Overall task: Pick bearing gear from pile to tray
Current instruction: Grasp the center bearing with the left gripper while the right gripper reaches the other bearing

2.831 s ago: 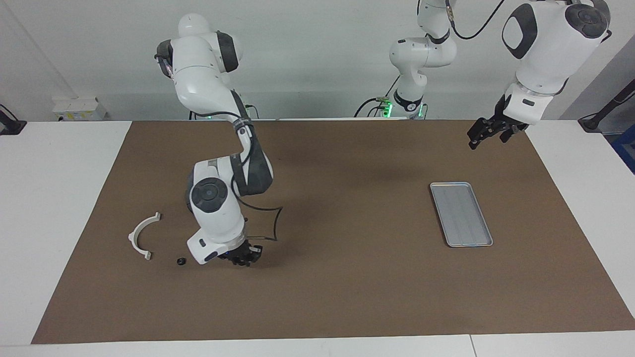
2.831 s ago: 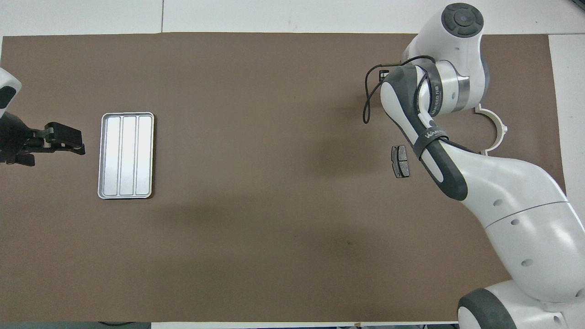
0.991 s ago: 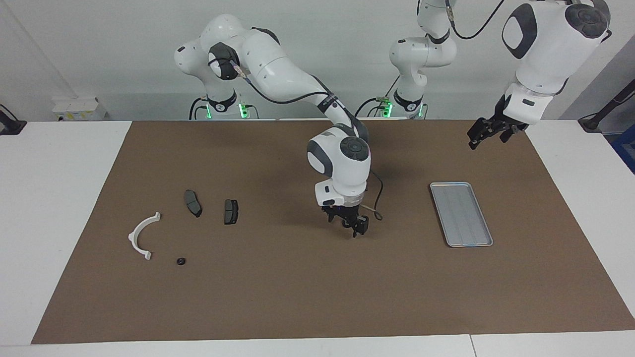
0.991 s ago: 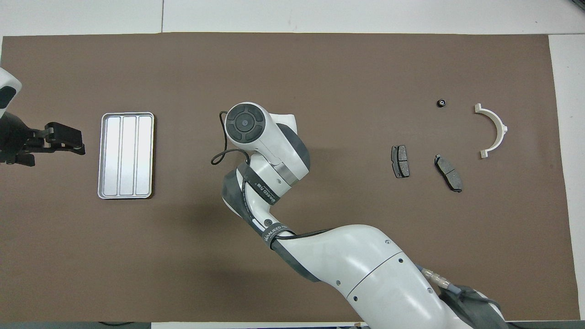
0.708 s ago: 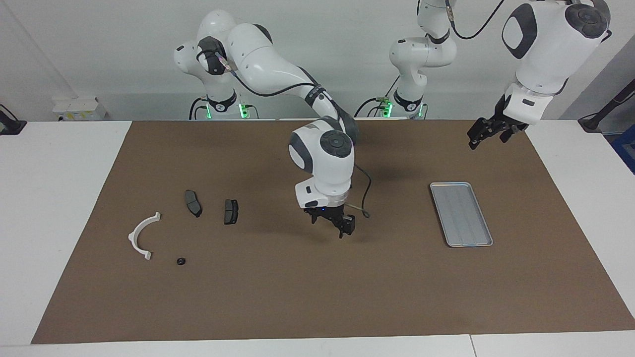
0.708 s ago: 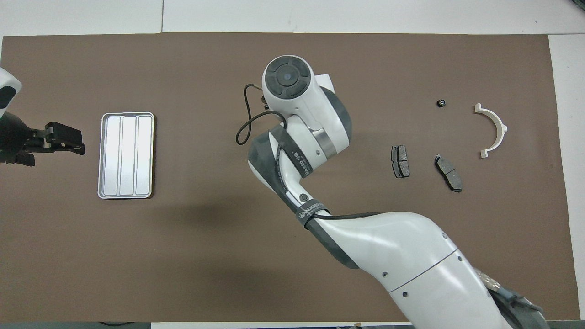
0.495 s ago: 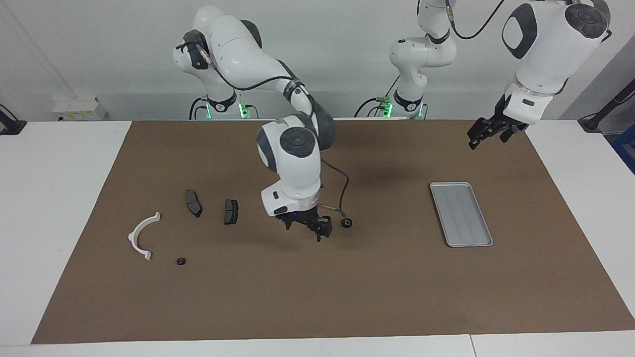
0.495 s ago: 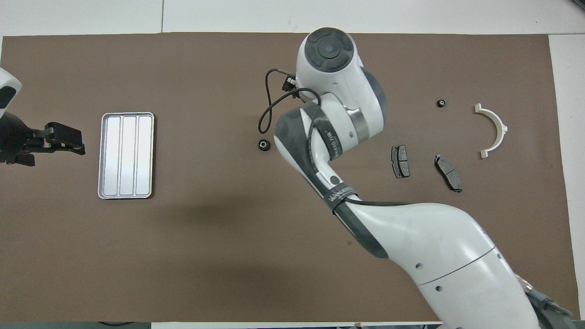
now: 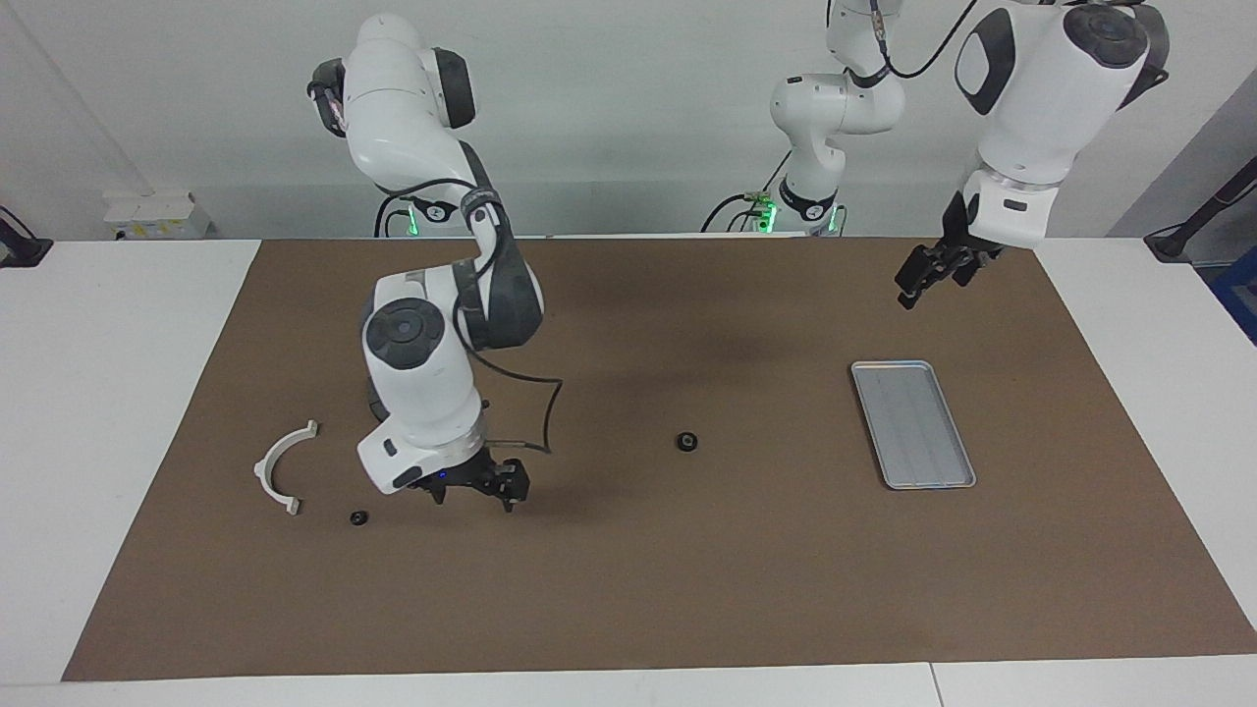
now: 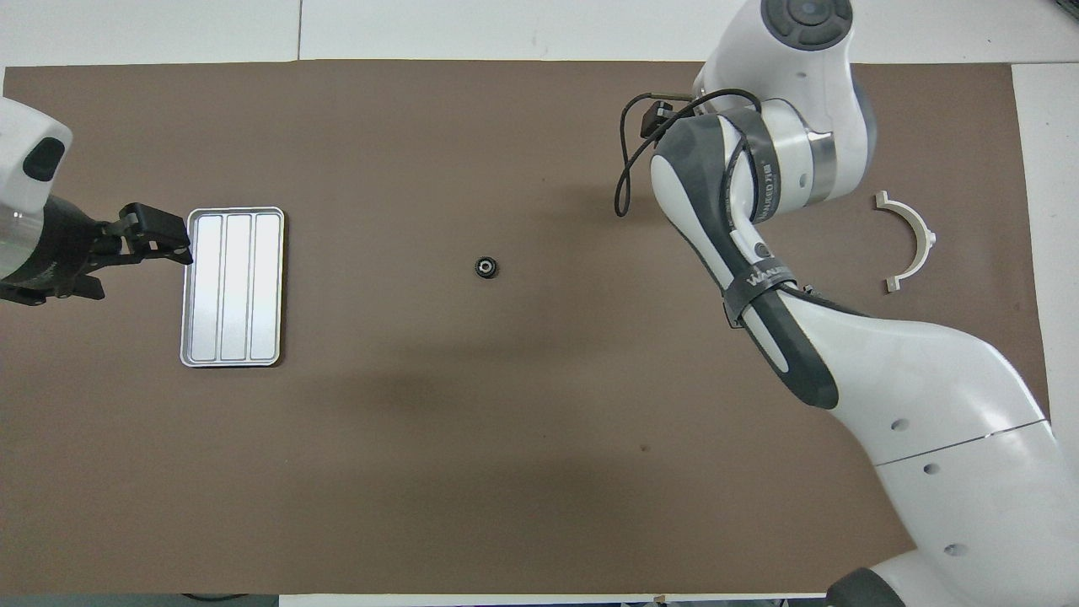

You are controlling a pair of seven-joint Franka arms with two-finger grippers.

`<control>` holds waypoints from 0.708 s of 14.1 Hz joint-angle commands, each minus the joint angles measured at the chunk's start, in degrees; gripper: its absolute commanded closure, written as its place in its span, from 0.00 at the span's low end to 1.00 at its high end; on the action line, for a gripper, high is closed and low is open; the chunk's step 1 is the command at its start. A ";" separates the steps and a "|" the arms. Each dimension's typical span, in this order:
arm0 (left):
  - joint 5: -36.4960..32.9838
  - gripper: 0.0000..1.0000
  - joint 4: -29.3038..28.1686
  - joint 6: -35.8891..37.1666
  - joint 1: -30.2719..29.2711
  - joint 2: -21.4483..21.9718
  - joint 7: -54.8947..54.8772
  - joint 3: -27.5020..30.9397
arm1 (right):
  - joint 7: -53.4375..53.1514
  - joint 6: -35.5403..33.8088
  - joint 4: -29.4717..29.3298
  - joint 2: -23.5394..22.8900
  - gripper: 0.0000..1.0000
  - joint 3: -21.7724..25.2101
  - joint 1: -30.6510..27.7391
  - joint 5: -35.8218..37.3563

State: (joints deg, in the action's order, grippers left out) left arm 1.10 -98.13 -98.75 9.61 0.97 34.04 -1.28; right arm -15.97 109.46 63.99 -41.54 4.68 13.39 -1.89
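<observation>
**Both grippers empty, one bearing gear loose mid-mat**

Right gripper (image 9: pixel 476 486): fingers spread apart, nothing between them, tips pointing down well above the brown mat (image 9: pixel 628 589), over the pile's end of the table. In the overhead view hidden under its own wrist and forearm. Close beside it, toward the right arm's end: a small black ring (image 9: pixel 358 516) lying flat on the mat. Further toward that end: the white curved arc (image 9: pixel 280 469), flat on the mat, apart from the ring, also clear in the overhead view (image 10: pixel 909 240). Dark pad-shaped plates of the pile masked by the right arm in both views.

Left gripper (image 9: pixel 923 278): fingers open, holding nothing, raised in the air over the mat near the tray's end nearest the robots; from above (image 10: pixel 156 232) appearing just off the tray's edge.

Bearing gear (image 9: pixel 686 442): a small black ring with a lighter centre, alone on the mat about midway between pile and tray, well apart from both grippers; seen from above at (image 10: pixel 485 267).

Tray (image 9: pixel 913 424): silver-grey, ridged lengthwise, flat on the mat toward the left arm's end, nothing in it; same from above (image 10: pixel 233 287).
</observation>
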 commanded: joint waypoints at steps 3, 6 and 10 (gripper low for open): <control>0.84 0.00 -0.48 -13.98 11.38 -11.40 17.17 0.67 | 11.55 2.15 4.74 -0.20 0.00 -0.46 -5.47 -0.67; -0.91 0.00 11.75 -15.51 18.59 -28.76 25.34 1.19 | 13.33 2.60 6.58 -0.56 0.00 -0.46 -7.67 -0.49; -1.01 0.00 6.22 -26.20 19.04 -30.33 26.86 1.19 | 16.93 5.05 7.38 -1.43 0.00 -0.54 -9.87 -0.22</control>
State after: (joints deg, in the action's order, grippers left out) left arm 0.64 -89.62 -121.09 28.18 -30.35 59.82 -1.15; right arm -1.71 112.23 70.27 -42.91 4.72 4.97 -1.88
